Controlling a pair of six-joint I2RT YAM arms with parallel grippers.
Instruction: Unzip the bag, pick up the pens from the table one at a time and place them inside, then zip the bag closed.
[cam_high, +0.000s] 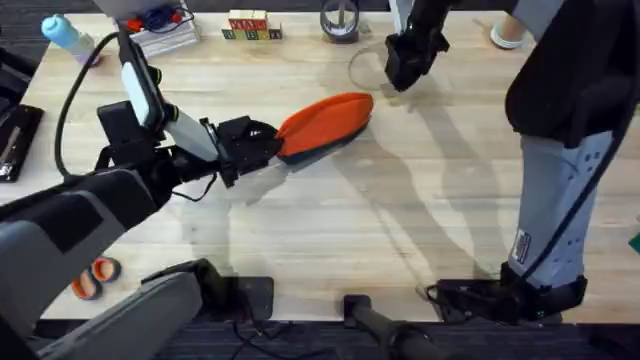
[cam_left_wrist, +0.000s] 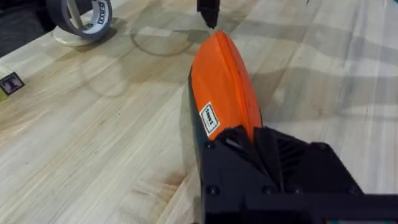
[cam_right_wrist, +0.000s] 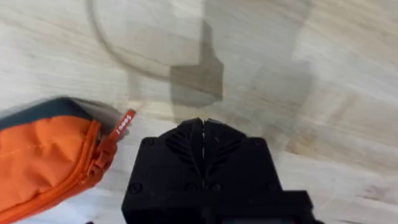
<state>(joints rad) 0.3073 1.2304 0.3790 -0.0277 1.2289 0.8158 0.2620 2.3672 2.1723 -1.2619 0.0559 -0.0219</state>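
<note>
Care is advised: the oval orange fabric bag is clamped by the left gripper, while the right gripper, closed empty, should be lowered squarely onto the red zipper tab.

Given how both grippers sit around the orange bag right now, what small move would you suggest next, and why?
Probably bring the right gripper, shut and beside the bag, onto the zipper tab at the bag's free end. The left gripper already clamps the opposite end, bracing it.
</note>
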